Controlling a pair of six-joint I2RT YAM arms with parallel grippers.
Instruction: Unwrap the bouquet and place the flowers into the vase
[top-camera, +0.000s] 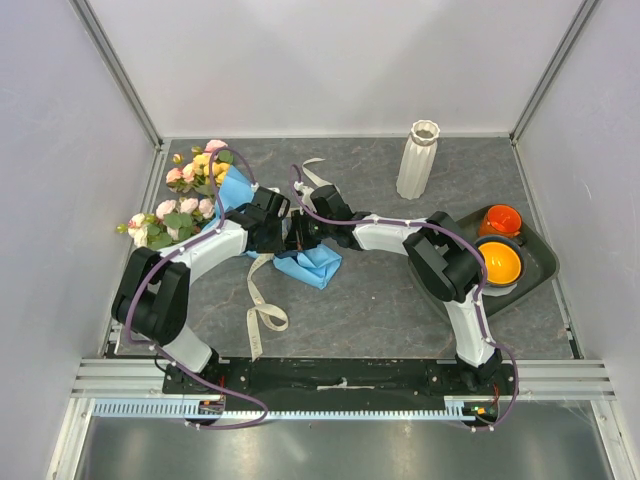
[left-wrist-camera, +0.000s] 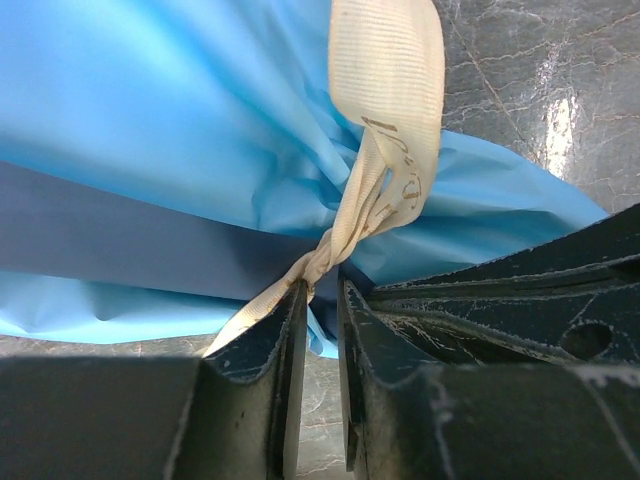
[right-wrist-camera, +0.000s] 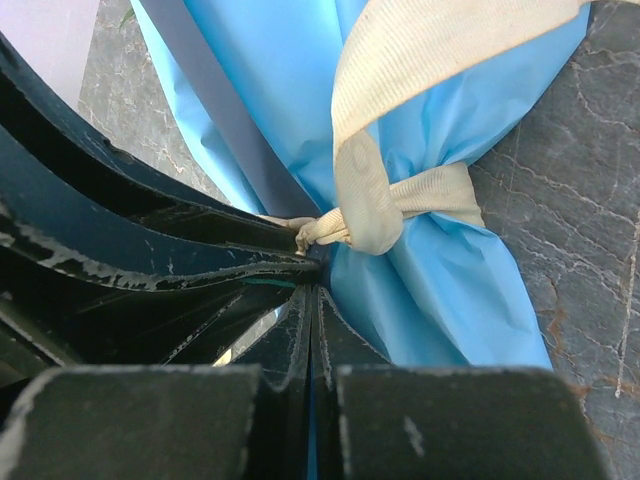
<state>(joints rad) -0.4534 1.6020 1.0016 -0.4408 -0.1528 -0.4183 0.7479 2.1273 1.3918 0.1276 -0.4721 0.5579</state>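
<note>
The bouquet (top-camera: 230, 195), likely light, soft and slippery in its blue paper (right-wrist-camera: 270, 90), lies on the table (top-camera: 380, 300) right at both jaws' tips, best taken by the limp ribbon (left-wrist-camera: 385, 90): right jaws shut at the knot (right-wrist-camera: 365, 215), left jaws a crack apart at its twisted tail, grip unclear.

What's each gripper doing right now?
Left gripper: jaws nearly closed, ribbon at their tips; grip cannot be told.
Right gripper: jaws shut at the ribbon knot; holding it cannot be told.

Blue paper (left-wrist-camera: 150, 120), cream ribbon (left-wrist-camera: 390, 80), white ribbed vase (top-camera: 418, 160), orange cup (top-camera: 500, 218)
</note>
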